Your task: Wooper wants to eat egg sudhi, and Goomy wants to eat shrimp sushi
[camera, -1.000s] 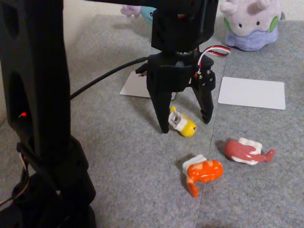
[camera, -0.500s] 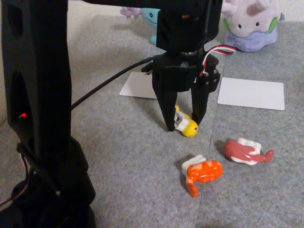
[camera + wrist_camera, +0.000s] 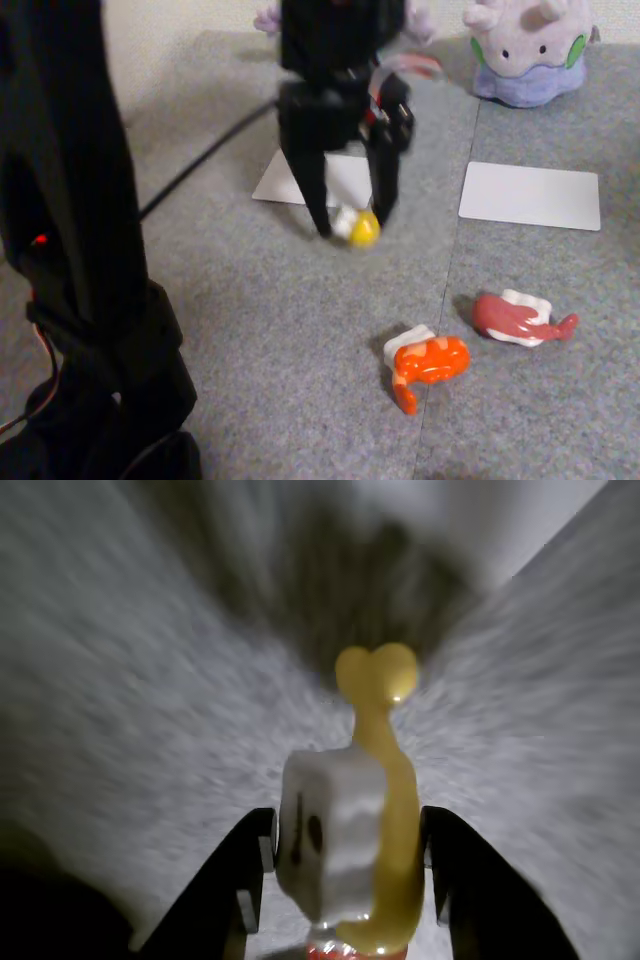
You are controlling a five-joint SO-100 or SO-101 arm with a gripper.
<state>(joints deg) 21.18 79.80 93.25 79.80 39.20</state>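
- Between the two black fingers of the gripper [image 3: 350,228] sits the egg sushi [image 3: 357,227], a small toy with a bright yellow top and white rice block with two small dark marks; the wrist view shows the jaws pinching it at both sides [image 3: 345,865].
- Judged from this, the first delivery is under way but not finished: the piece is carried just in front of the left white rectangular card [image 3: 300,180] and does not yet lie on it.
- Wooper, the light blue plush, is almost wholly hidden behind the arm; only pale purple gills peek out on both sides of it at the top edge.
- Nothing has been done for Goomy [image 3: 528,48], the lavender blob plush with green cheek spots at the back right; its white card [image 3: 530,195] is bare.
- The shrimp sushi [image 3: 428,362], glossy orange with pale stripes on white rice, lies untouched on the grey carpeted counter [image 3: 250,330], near the dull red-pink piece [image 3: 520,318].
- Against the frame half a second earlier, the jaws have narrowed onto the egg piece, and arm and toy have swung left and toward the back, blurred by motion.
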